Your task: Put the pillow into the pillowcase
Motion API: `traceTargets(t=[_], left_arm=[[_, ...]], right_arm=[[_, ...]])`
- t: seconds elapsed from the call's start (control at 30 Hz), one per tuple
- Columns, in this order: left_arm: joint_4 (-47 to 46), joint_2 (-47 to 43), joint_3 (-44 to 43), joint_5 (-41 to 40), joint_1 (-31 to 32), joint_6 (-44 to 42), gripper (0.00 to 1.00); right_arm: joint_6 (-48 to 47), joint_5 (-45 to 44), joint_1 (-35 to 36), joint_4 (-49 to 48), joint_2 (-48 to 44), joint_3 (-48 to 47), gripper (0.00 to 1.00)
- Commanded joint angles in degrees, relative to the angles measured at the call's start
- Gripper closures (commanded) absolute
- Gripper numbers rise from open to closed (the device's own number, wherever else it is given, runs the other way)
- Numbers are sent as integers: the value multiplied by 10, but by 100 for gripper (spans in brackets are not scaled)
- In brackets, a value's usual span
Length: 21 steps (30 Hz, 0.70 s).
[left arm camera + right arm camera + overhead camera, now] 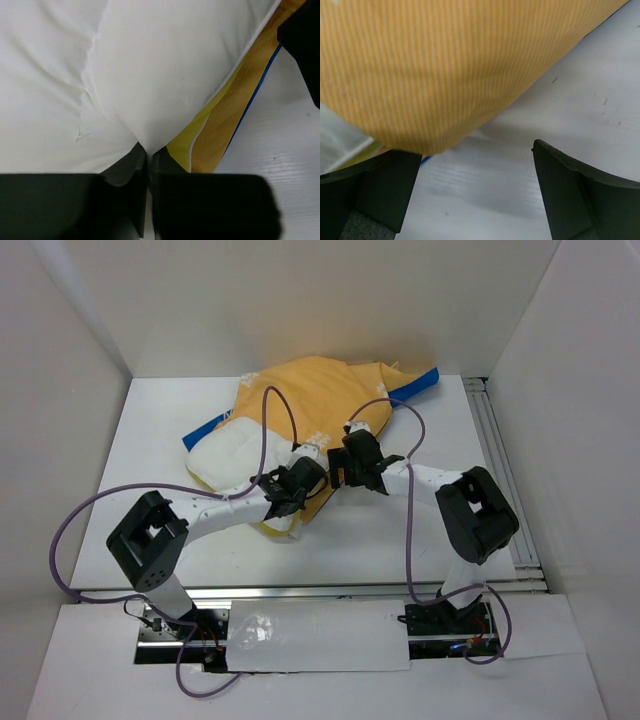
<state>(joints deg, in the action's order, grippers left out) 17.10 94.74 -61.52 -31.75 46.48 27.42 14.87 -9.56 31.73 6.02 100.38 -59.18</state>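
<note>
White table [150, 440], white walls [60, 390] around; metal rail [503, 475] along right edge; plastic sheet [300, 635] in front.

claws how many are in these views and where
2. The left black two-finger claw is shut on a pinch of the plump white pillow. The right black claw is open beside the orange-yellow fabric pillowcase, above the white table. None seems hidden.

The pillow [150, 65] is smooth matt white cloth; the pillowcase [445, 65] finely ribbed orange fabric.
</note>
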Motion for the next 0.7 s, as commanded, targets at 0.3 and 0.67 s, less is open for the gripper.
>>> traceTargets(t=[0.3,0.67], left_arm=[[-21,14,-26,15,-11,13,100],[-98,-101,-113,82,-23,-12,100]], right_arm=[[60,-154,7,-108,57,-69,100],[-31,29,50,37,-132,-124,100]])
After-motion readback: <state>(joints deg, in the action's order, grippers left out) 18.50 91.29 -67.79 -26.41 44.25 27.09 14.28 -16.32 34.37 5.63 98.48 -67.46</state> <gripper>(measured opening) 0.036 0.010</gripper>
